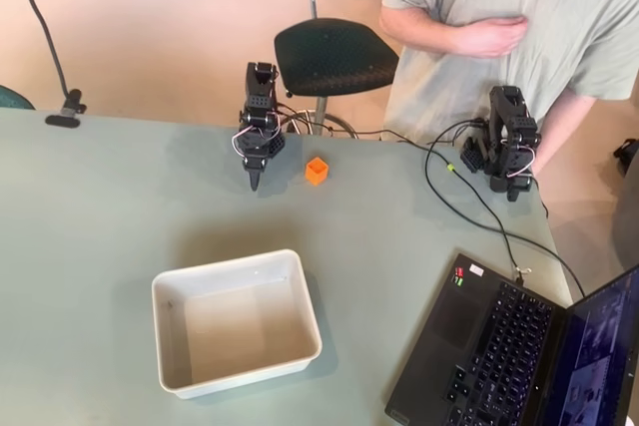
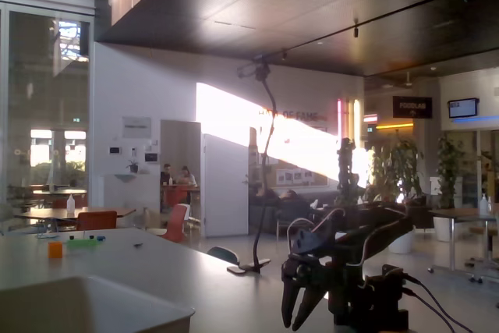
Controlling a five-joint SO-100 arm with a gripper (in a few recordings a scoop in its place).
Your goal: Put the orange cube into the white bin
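The orange cube (image 1: 317, 171) sits on the grey-green table near its far edge. My gripper (image 1: 254, 183) hangs just left of it in the overhead view, a short gap away, pointing down at the table. Its fingers come together to a narrow tip with nothing between them. The white bin (image 1: 236, 321) stands empty nearer the front of the table, well below the gripper and cube. In the fixed view my gripper (image 2: 299, 319) is a dark shape at the right, and the bin's rim (image 2: 93, 302) fills the lower left corner.
An open laptop (image 1: 509, 346) lies at the front right, with cables (image 1: 469, 197) trailing across the table towards it. A person (image 1: 519, 27) stands behind the table's far right. A gooseneck stand (image 1: 65, 117) is clamped at the far left. A chair (image 1: 334, 52) stands behind the arm.
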